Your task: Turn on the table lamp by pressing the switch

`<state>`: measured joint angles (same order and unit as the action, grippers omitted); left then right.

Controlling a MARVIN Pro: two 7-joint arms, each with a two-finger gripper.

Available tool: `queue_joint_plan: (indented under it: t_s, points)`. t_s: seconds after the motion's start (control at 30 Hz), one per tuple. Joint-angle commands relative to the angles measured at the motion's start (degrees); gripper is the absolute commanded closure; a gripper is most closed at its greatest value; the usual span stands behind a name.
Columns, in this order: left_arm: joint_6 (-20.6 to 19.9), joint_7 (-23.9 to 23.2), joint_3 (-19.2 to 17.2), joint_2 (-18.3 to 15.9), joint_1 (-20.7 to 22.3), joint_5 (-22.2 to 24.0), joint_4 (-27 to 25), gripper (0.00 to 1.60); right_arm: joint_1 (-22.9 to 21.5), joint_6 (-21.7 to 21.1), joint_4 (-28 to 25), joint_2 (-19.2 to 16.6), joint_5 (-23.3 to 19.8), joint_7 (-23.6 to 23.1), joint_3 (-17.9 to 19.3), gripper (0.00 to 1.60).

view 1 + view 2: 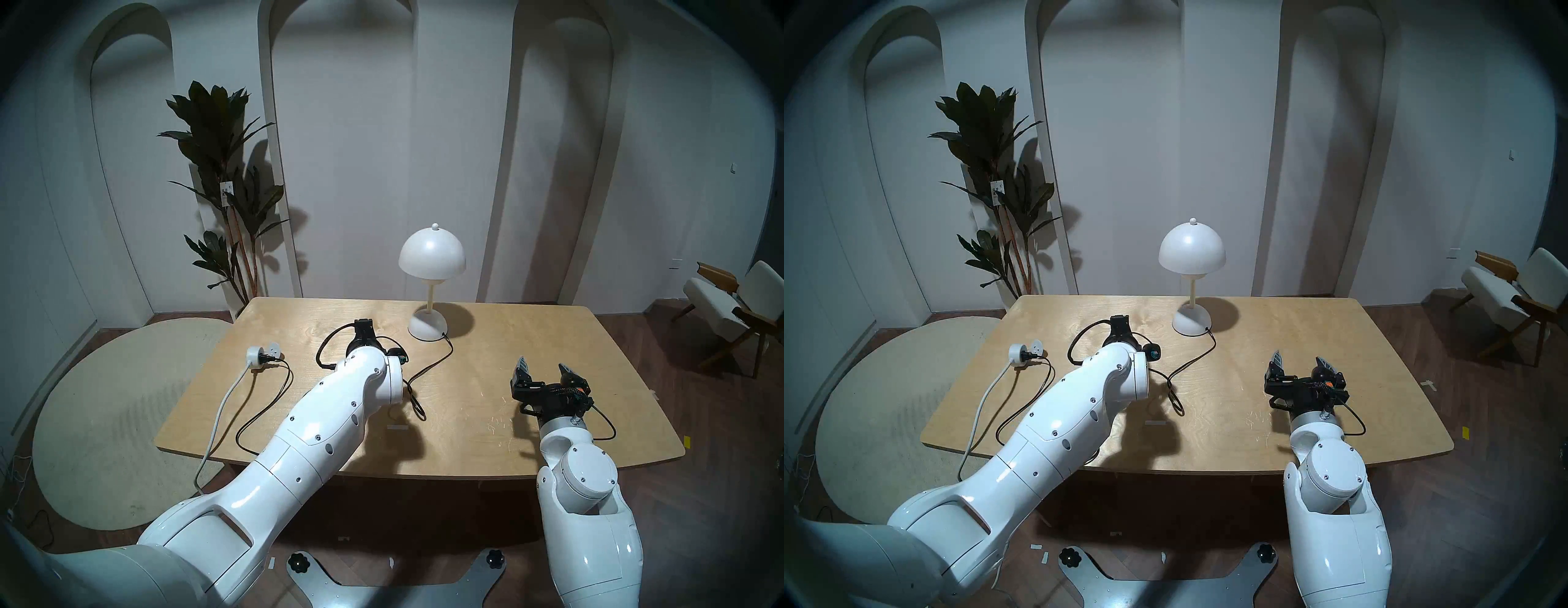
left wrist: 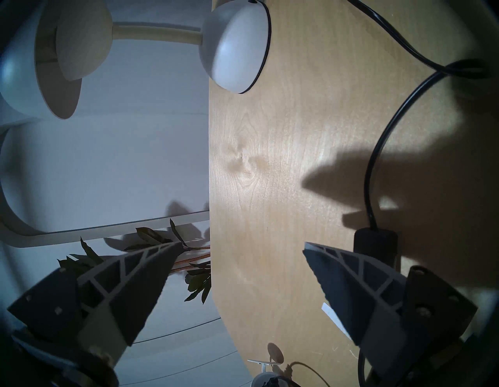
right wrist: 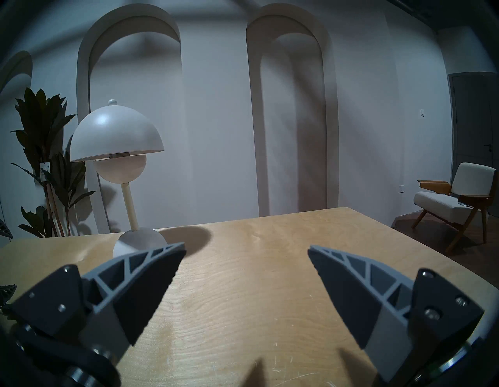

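Note:
The white mushroom table lamp [image 1: 432,254] stands unlit at the back middle of the wooden table [image 1: 509,331]. Its thin black cord [image 1: 428,367] runs from the base toward my left arm. The black switch [image 2: 375,243] shows only in the left wrist view, partly behind one finger [image 2: 359,283]. I cannot tell if they touch. My left gripper [image 2: 241,244] is open, rolled on its side, low over the table [image 1: 363,329]. In the head views the arm hides the switch. My right gripper [image 1: 544,365] is open and empty above the table's right part.
A round white socket adapter [image 1: 263,353] with a grey cable lies at the table's left. The cord loops across the middle. A small white tape strip [image 1: 396,427] lies near the front. A plant [image 1: 220,170] stands behind left, a chair [image 1: 729,297] at right.

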<state>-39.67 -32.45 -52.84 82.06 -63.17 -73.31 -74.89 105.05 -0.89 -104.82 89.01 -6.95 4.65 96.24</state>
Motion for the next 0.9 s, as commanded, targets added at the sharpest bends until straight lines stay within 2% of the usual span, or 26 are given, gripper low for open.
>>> queue_joint_plan:
  t_s: [0.0, 0.47, 0.8, 0.87]
  points:
    - [0.38, 1.3, -0.28, 0.4, 0.25, 0.24, -0.01, 0.0, -0.31, 0.45, -1.5, 0.15, -0.02, 0.15, 0.03, 0.0]
    - [2.77, 4.02, -0.85, 1.62, -0.17, 2.0, 4.8, 0.0, -0.31, 0.45, -1.5, 0.13, -0.03, 0.17, 0.01, 0.0]
    - [4.13, 6.27, -1.39, 2.63, 1.14, 2.9, 7.92, 0.0, -0.31, 0.45, -1.5, 0.12, -0.04, 0.18, 0.0, 0.0]
    - [4.53, 7.9, -1.81, 2.68, 1.36, 3.08, 7.76, 0.0, -0.31, 0.45, -1.49, 0.11, -0.04, 0.18, 0.0, 0.0]
